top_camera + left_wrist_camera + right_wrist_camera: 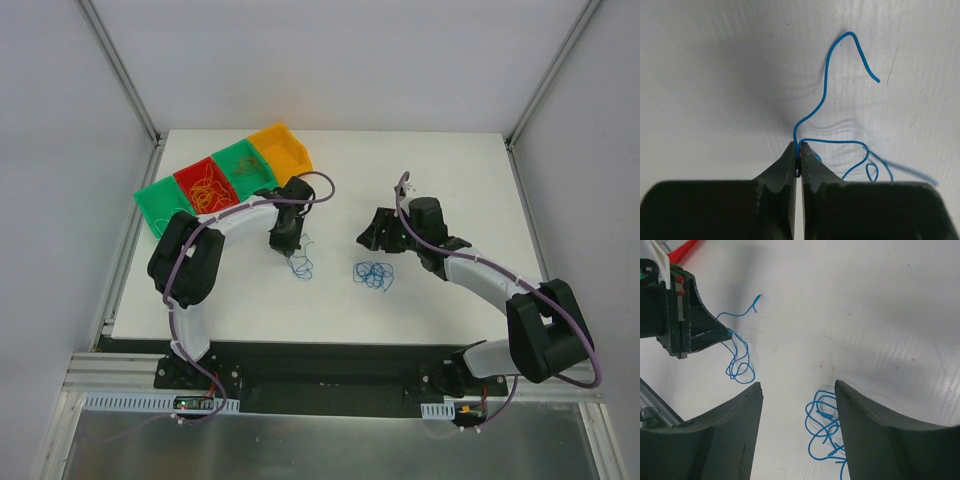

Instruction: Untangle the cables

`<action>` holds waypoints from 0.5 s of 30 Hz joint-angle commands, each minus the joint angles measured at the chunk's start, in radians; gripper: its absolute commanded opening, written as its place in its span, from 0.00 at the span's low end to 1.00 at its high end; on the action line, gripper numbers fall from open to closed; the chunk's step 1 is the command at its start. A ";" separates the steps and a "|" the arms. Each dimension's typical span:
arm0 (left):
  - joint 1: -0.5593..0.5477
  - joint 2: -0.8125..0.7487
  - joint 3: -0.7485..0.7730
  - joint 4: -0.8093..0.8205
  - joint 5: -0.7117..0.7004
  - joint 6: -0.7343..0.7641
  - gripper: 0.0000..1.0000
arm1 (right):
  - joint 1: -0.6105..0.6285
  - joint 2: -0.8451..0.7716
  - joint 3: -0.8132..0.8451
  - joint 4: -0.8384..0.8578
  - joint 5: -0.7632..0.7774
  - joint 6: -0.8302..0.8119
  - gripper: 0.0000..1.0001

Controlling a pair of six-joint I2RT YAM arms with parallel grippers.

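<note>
The left gripper (798, 150) pinches a blue wire (825, 95) at its tips; the right gripper (797, 385), jaws spread, hangs just far of a blue clump (821, 430).

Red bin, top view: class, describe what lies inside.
A tangle of orange-yellow wires lies in the red bin; the left arm covers its near corner, hiding anything there.

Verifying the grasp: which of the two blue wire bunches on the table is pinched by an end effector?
The looser blue strand, clamped in the shut left end effector. The denser blue clump lies free by the open right end effector.
</note>
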 commanded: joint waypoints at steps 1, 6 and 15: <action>0.006 -0.076 0.088 0.005 -0.119 0.045 0.00 | -0.006 -0.028 0.000 0.048 0.014 -0.007 0.62; 0.102 -0.035 0.308 0.018 -0.153 0.072 0.00 | -0.006 -0.080 -0.009 0.019 0.083 -0.045 0.62; 0.298 0.223 0.780 0.109 -0.144 0.056 0.00 | -0.006 -0.071 -0.011 0.025 0.077 -0.032 0.62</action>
